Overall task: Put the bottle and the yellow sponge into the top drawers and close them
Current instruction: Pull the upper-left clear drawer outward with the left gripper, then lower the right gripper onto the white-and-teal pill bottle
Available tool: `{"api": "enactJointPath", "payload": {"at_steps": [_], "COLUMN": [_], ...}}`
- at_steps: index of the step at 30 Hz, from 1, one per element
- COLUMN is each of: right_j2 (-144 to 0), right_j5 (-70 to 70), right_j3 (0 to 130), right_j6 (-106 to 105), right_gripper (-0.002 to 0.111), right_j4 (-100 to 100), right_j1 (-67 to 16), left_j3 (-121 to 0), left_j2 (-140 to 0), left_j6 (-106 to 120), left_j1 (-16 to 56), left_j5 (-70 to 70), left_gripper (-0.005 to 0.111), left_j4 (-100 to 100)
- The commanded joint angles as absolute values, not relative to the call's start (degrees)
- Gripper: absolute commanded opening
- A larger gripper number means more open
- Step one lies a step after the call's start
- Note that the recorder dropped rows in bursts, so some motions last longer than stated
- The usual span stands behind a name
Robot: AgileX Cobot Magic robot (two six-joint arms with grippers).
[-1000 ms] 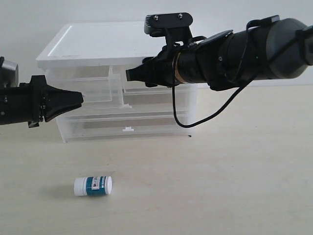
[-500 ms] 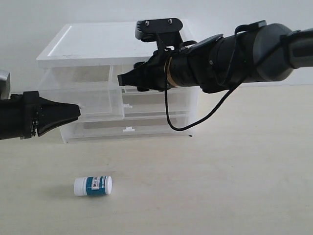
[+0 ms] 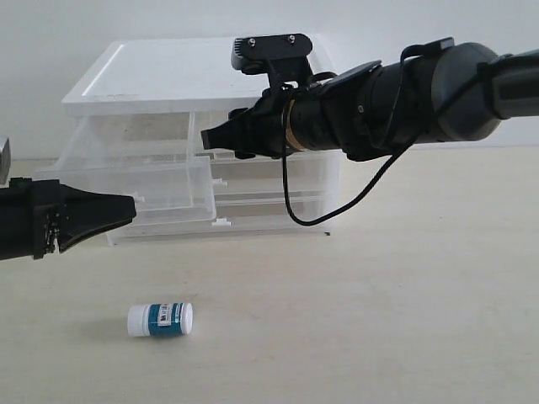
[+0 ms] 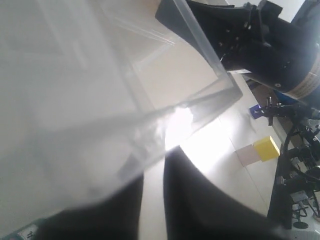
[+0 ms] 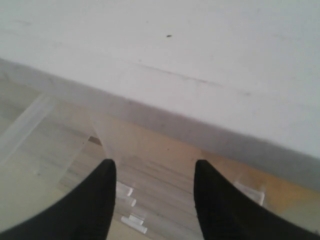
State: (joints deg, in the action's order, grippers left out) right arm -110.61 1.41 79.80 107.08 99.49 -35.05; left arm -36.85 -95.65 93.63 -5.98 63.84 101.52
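- The left pincer point(image 3: 129, 207) is pinched nearly shut at the front tab of the top left drawer point(image 3: 168, 181). It appears to hold that tab, and the drawer stands pulled out toward the near side of the chest point(image 3: 168, 76).
- The right pincer point(image 3: 205, 139) hovers at the chest's front, level with the top drawers. Its fingers are spread and nothing is between them.
- The bottle point(image 3: 160, 320) lies on its side on the table point(image 3: 379, 295), near and left, well apart from both pincers. Its long axis runs left to right.
- The bottle sits nearer than the left pincer and a little to its right, so the left arm is the closer one, but that arm is busy with the drawer. The right pincer is free but must come down, nearer and leftward; a grasp from above across the bottle's short side seems to suit it.
- The exterior view shows no sponge. The left wrist view alone shows a small yellow block point(image 4: 266, 148) far off to the right; I cannot tell whether it is the sponge.
- The right wrist view confirms the gap between that pincer's fingers point(image 5: 107, 200), which the exterior view hides.
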Motion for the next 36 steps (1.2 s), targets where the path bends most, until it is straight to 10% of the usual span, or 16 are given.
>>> {"api": "enactJointPath", "payload": {"at_steps": [1, 8, 13, 36], "right_j2": [-110.7, -110.3, -109.8, -94.5], "right_j5": [8.5, 7.4, 3.5, -7.2], "right_j3": [81.4, 81.4, 81.4, 61.3], "right_j6": [106.3, 106.3, 106.0, 105.9], "right_gripper": [0.046, 0.046, 0.046, 0.046], "right_j4": [99.9, 99.9, 99.9, 99.9], "right_j1": [-33.6, -33.7, -33.7, -33.7], "left_j3": [-36.4, -36.4, -36.7, -34.6], "left_j2": [-94.6, -94.6, -94.6, -94.2], "left_j6": [95.4, 97.2, 97.4, 95.5], "left_j1": [-5.5, -5.5, -5.6, -8.0], "left_j5": [68.6, 63.0, 62.4, 60.7], "left_gripper": [0.004, 0.011, 0.062, 0.06], "left_j4": [99.9, 99.9, 99.9, 95.2]}}
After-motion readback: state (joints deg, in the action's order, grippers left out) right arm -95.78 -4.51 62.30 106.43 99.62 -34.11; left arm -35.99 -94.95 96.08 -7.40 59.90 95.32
